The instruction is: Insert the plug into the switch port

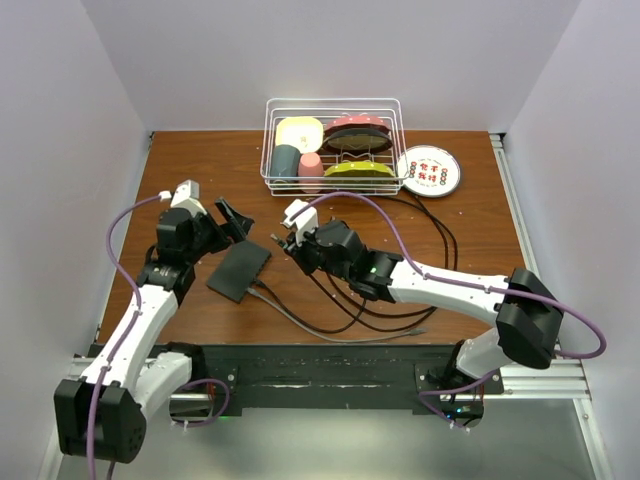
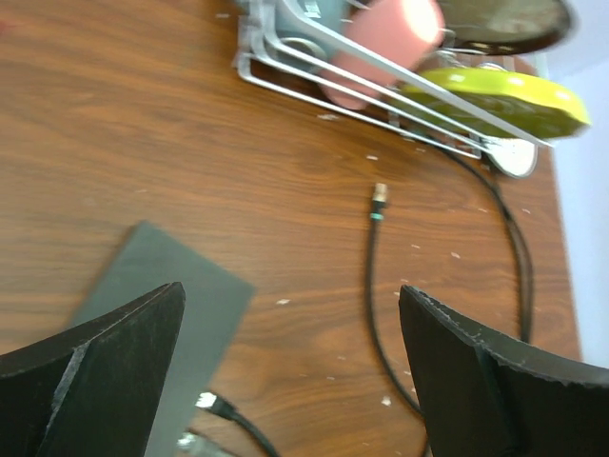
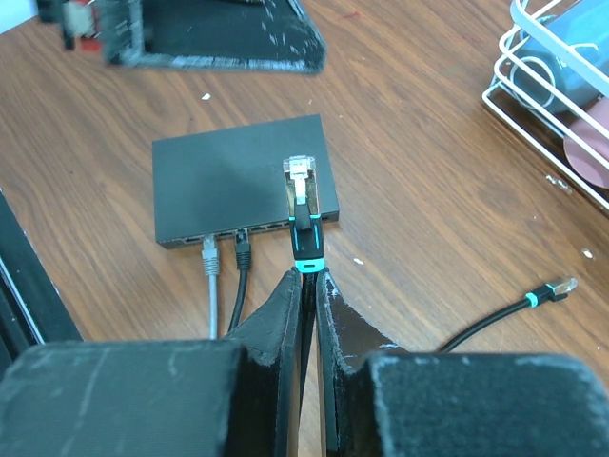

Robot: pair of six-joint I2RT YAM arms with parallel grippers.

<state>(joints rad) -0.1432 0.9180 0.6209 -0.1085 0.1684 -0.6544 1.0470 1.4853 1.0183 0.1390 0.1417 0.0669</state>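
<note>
Wooden table (image 1: 200, 160) | right wrist and top external show plug (image 3: 303, 214) clamped in right jaws

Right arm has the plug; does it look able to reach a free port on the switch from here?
Probably yes. The right fingers are shut on the plug, held high above the table. The grey cable and black cable fill ports further along; nothing blocks the way.

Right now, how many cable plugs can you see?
4. A grey plug and a black plug sit in the switch; the right gripper pinches a third plug; a fourth plug lies loose on the table. Others may be hidden.
</note>
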